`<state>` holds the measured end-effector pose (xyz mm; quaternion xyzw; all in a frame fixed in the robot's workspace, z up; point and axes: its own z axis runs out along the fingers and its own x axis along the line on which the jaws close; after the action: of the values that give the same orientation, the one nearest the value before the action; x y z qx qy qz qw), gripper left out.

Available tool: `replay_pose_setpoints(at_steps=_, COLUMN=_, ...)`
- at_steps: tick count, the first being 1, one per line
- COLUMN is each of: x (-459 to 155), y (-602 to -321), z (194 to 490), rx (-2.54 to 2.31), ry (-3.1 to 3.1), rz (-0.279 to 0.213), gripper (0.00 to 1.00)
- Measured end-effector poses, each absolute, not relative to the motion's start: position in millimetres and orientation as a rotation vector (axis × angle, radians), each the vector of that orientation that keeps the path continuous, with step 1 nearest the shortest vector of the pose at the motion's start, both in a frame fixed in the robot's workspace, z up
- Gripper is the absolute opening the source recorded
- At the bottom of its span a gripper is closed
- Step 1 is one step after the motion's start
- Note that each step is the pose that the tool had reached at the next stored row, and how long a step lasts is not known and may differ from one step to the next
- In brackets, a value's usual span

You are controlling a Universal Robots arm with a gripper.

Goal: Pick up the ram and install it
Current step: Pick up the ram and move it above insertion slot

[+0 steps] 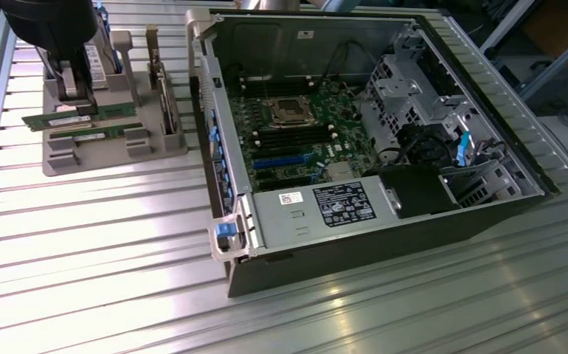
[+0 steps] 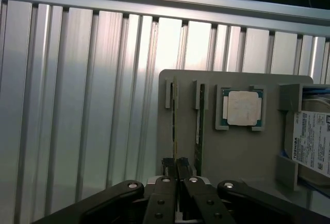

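Observation:
The ram (image 2: 174,123) is lifted above its slot in the grey holder (image 2: 232,157). My gripper (image 2: 175,163) is shut on the middle of that ram, its two black fingertips pressed against either side. In the exterior view my gripper (image 1: 72,92) reaches down onto the ram (image 1: 53,119) at the holder (image 1: 68,158), far to the exterior view's left. A second green stick (image 2: 198,126) stands in the neighbouring slot, also seen as the second stick (image 1: 95,135). The open computer case (image 1: 264,228) lies at the exterior view's right, with the motherboard (image 1: 299,136) and its dark memory slots (image 1: 294,140) exposed.
A square silver processor (image 2: 242,108) and a labelled hard drive (image 2: 312,141) also rest in the holder. A wider card (image 1: 169,103) stands in the holder near the case. The ribbed aluminium table (image 1: 97,243) stretches around both. A power supply (image 1: 313,206) fills the case's near end.

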<state>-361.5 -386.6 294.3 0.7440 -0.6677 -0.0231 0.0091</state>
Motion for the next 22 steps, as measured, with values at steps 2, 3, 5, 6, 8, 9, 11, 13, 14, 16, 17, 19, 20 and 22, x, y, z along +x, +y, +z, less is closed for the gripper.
replay_pose_setpoints(at_steps=2, x=-361, y=-387, z=295, rx=2.324, ry=-2.086, rz=-0.072, gripper=0.12)
replay_pose_setpoints(at_steps=3, x=-361, y=-387, z=296, rx=2.324, ry=-2.086, rz=-0.072, gripper=0.12)
replay_pose_setpoints(at_steps=5, x=-361, y=-387, z=297, rx=2.324, ry=-2.086, rz=-0.072, gripper=0.12)
replay_pose_setpoints(at_steps=6, x=-361, y=-387, z=298, rx=2.324, ry=-2.086, rz=-0.072, gripper=0.12)
replay_pose_setpoints(at_steps=8, x=-361, y=-387, z=300, rx=2.324, ry=-2.086, rz=-0.072, gripper=0.12)
replay_pose_setpoints(at_steps=9, x=-361, y=-387, z=300, rx=2.324, ry=-2.086, rz=-0.072, gripper=0.12)
replay_pose_setpoints(at_steps=11, x=-361, y=-387, z=301, rx=2.324, ry=-2.086, rz=-0.072, gripper=0.12)
replay_pose_setpoints(at_steps=13, x=-361, y=-387, z=303, rx=2.324, ry=-2.086, rz=-0.072, gripper=0.12)
replay_pose_setpoints(at_steps=14, x=-361, y=-387, z=304, rx=2.324, ry=-2.086, rz=-0.072, gripper=0.12)
replay_pose_setpoints(at_steps=16, x=-361, y=-387, z=305, rx=2.324, ry=-2.086, rz=-0.072, gripper=0.12)
replay_pose_setpoints(at_steps=17, x=-361, y=-387, z=305, rx=2.324, ry=-2.086, rz=-0.072, gripper=0.12)
replay_pose_setpoints(at_steps=19, x=-361, y=-387, z=306, rx=2.324, ry=-2.086, rz=-0.072, gripper=0.12)
replay_pose_setpoints(at_steps=20, x=-361, y=-387, z=306, rx=2.324, ry=-2.086, rz=-0.072, gripper=0.12)
replay_pose_setpoints(at_steps=22, x=-361, y=-387, z=307, rx=2.324, ry=-2.086, rz=-0.072, gripper=0.12)
